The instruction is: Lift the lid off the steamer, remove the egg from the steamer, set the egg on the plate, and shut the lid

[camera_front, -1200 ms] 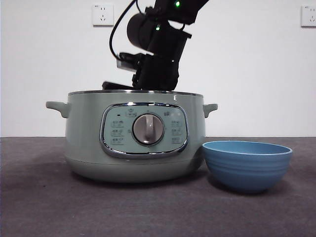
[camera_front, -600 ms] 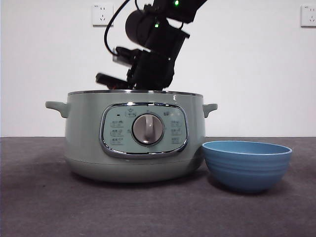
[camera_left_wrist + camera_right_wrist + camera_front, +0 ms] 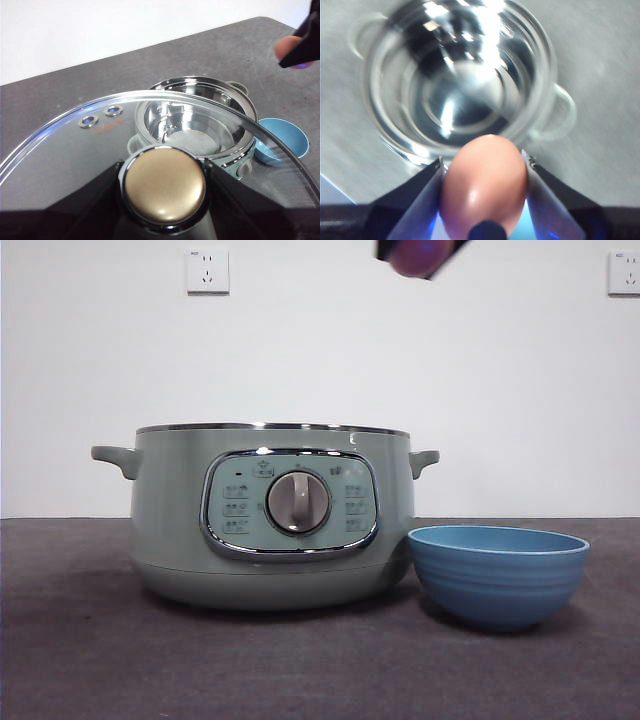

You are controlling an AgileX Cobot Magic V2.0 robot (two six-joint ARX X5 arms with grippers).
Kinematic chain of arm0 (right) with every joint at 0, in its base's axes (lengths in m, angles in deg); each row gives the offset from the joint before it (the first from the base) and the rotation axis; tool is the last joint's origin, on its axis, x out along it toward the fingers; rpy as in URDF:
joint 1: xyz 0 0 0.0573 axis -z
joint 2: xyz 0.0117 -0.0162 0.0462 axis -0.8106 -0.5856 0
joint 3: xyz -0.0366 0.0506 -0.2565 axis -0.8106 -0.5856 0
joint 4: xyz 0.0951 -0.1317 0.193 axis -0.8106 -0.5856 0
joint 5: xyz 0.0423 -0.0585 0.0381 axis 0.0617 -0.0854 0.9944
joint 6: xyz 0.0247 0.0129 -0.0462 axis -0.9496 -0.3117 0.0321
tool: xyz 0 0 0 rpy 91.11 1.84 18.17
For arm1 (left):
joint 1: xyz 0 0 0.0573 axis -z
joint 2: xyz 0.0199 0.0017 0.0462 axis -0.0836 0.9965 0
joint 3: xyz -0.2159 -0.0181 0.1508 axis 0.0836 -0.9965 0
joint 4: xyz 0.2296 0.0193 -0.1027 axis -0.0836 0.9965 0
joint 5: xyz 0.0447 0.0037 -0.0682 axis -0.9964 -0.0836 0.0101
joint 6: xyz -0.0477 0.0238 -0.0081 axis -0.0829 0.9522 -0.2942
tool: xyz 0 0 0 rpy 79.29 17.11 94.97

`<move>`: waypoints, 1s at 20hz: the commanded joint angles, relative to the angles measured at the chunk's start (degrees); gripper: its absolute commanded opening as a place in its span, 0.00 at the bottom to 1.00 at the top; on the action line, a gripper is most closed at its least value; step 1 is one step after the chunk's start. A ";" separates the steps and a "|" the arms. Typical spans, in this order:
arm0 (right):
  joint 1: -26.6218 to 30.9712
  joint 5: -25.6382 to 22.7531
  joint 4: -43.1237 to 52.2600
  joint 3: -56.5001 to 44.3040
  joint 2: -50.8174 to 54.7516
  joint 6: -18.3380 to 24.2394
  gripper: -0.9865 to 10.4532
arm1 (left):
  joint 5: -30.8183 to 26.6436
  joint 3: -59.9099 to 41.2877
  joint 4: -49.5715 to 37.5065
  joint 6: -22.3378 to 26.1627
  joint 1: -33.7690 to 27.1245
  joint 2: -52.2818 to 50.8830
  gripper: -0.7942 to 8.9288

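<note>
The pale green steamer (image 3: 170,520) stands open on the table, and its shiny inner pot (image 3: 200,120) holds nothing. My left gripper (image 3: 164,172) is shut on the knob (image 3: 164,187) of the glass lid (image 3: 65,155), holding it in the air well above and to one side of the steamer. My right gripper (image 3: 484,162) is shut on the brown egg (image 3: 485,185), high above the steamer (image 3: 455,80). In the front view only its tip (image 3: 418,252) shows at the top edge. The blue plate (image 3: 500,575) sits right of the steamer, also seen as the bowl (image 3: 280,142).
The table (image 3: 80,660) is dark grey, with a white wall behind it. Two wall sockets (image 3: 207,270) sit high on that wall. The steamer's side handles (image 3: 115,457) stick out left and right, and the right one nearly reaches the plate.
The right arm has risen out of the steamer with the egg, from below the rim to the top edge of the front view. Steamer and plate have not moved.
</note>
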 commanded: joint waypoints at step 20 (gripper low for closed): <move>9.68 8.22 38.93 -44.44 -2.54 0.02 0.08 | 0.17 0.92 -3.28 0.63 -0.07 -0.44 0.07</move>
